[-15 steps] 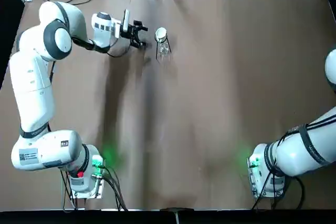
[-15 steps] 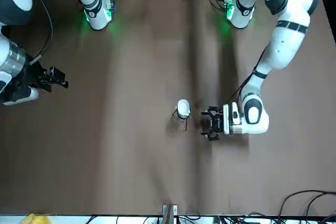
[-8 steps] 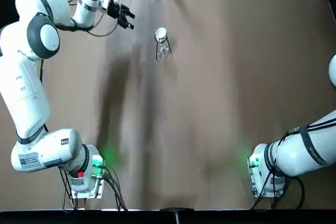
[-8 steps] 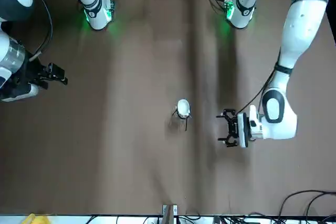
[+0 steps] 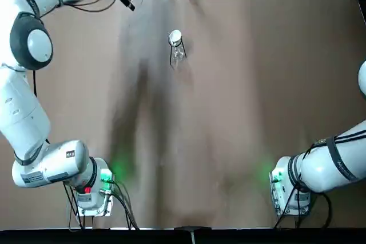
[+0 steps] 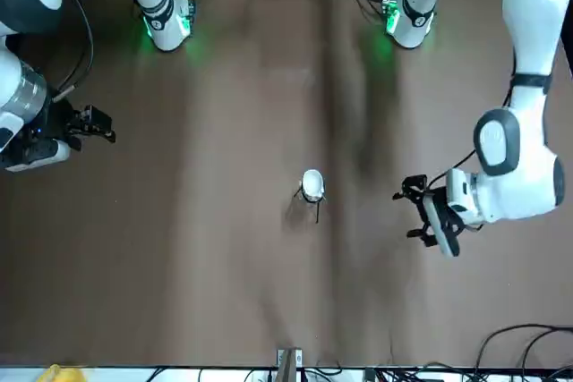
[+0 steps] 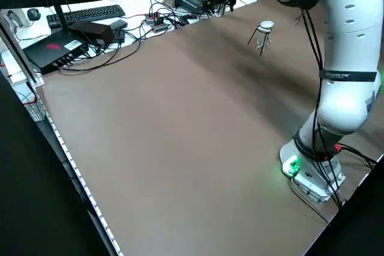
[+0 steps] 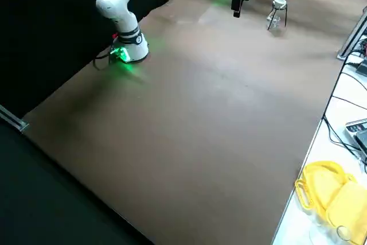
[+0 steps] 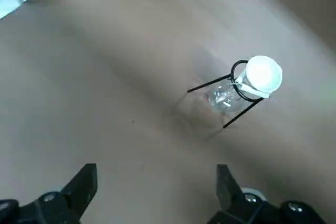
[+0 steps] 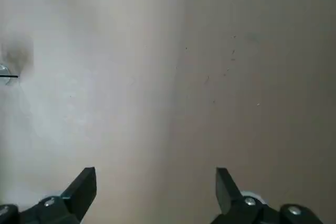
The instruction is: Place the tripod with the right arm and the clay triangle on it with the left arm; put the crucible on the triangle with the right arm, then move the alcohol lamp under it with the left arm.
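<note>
Tripod (image 5: 176,50) was seen on the desk (image 5: 240,112) at 12 o'clock, crucible (image 5: 175,38) on top, lamp (image 9: 222,96) beneath. Left hand (image 6: 428,215) was held wide, empty, at 11 o'clock. Right hand (image 6: 92,125) was held wide, empty, at 1 o'clock.

crucible (image 9: 263,73) atop tripod (image 9: 237,92), lamp (image 9: 222,96) beneath

white crucible (image 9: 263,72) atop black tripod (image 9: 239,94) (upright), clear alcohol lamp (image 9: 222,96) under it.
</note>
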